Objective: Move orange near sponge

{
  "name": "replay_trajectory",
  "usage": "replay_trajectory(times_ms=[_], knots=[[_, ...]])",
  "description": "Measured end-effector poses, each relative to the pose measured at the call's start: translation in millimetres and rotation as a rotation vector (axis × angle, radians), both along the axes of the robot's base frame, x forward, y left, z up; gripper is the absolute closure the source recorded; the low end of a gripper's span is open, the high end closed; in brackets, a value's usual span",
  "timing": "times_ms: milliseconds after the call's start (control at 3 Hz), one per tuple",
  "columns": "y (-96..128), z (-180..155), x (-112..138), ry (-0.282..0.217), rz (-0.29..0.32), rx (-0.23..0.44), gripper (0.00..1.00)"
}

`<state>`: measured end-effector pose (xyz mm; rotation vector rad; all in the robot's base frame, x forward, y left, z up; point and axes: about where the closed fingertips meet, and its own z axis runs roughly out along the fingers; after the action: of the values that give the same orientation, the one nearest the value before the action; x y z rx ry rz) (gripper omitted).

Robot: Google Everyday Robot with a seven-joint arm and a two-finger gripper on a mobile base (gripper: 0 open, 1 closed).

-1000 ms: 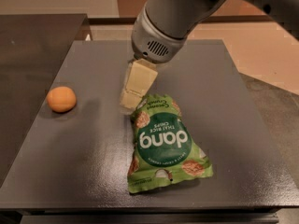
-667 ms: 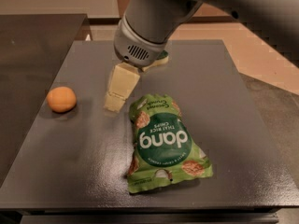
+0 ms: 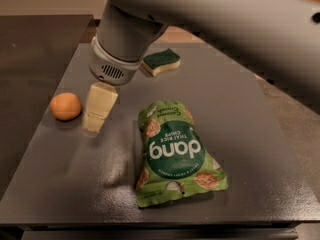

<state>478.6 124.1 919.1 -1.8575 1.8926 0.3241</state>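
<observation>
Small round smooth orange fruit (image 3: 65, 106) sits on the dark grey flat counter (image 3: 260, 134), close to the counter's edge on the picture's left. It rests on the surface, not lifted.

Cream-coloured claw (image 3: 95, 120) hangs just beside the orange, on the side toward the picture's right. It points down, and its tip is at or just above the counter, can't tell which. The claw leans a little, tip toward the near left. A thin strip of counter shows between orange and claw, so they are apart, not touching. Orange lies outside the claw. Claw state: cannot tell from this angle if it is released or clenched.

Big pale grey robot arm (image 3: 210, 14) comes in from the upper right. Its round wrist with a vent grille sits right above the claw.

Small wavy-edged sponge with dark green top and pale yellow base (image 3: 162, 62) lies flat toward the far side of the counter, just behind the wrist, well apart from the orange.

Green crinkly chip bag with white "dang" lettering (image 3: 176, 154) lies flat nearer the camera, right of the claw and apart from it.
</observation>
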Motion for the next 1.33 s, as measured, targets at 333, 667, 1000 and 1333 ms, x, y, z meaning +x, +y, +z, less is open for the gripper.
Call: replay_trajectory(times_ms=[333,667,1000,1333], knots=[[28.5,-11.0,4.3,0.007,0.043,-0.005,0.0],[54.7,-20.9,5.7,0.016,0.096,-0.015,0.0],[71.3,-29.2,13.7,0.018,0.115,-0.028,0.0],[80.5,-36.4,31.3,-0.01,0.096,-0.06,0.0]])
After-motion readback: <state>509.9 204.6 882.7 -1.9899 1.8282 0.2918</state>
